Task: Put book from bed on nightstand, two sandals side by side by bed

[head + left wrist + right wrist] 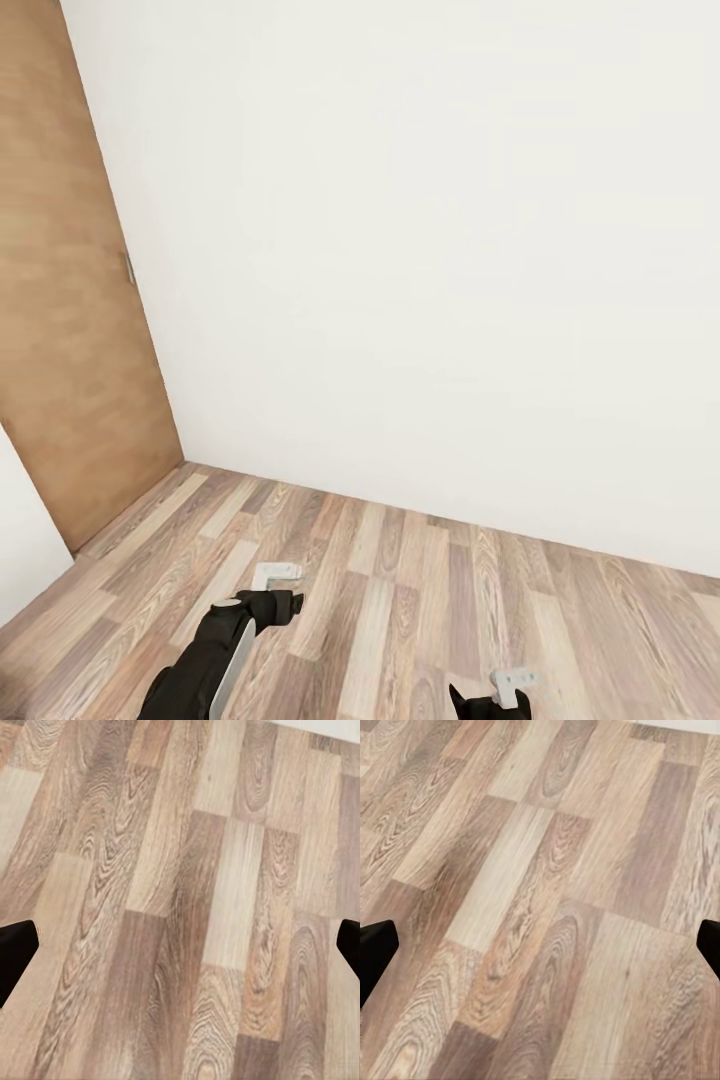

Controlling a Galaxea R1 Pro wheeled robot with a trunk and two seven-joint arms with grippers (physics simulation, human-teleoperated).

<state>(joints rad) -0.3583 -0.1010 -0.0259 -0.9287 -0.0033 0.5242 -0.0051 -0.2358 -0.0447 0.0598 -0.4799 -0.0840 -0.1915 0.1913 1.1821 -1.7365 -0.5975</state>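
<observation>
The book, the bed, the nightstands and the sandals are out of view. I face a corner of white wall (430,250) over brown wood-plank floor (400,600). My left gripper (270,600) hangs low over the planks at the lower left. In the left wrist view the left gripper (180,949) is open, its black fingertips (15,952) wide apart with bare floor between them. My right gripper (480,703) sits at the bottom edge. The right wrist view also has the right gripper (540,949) open over bare floor, holding nothing.
A tall light-brown wooden door (70,300) stands at the left, meeting the white wall at the corner. Another white wall edge (25,540) juts in at the lower left. Plank floor stretches ahead to the wall's base.
</observation>
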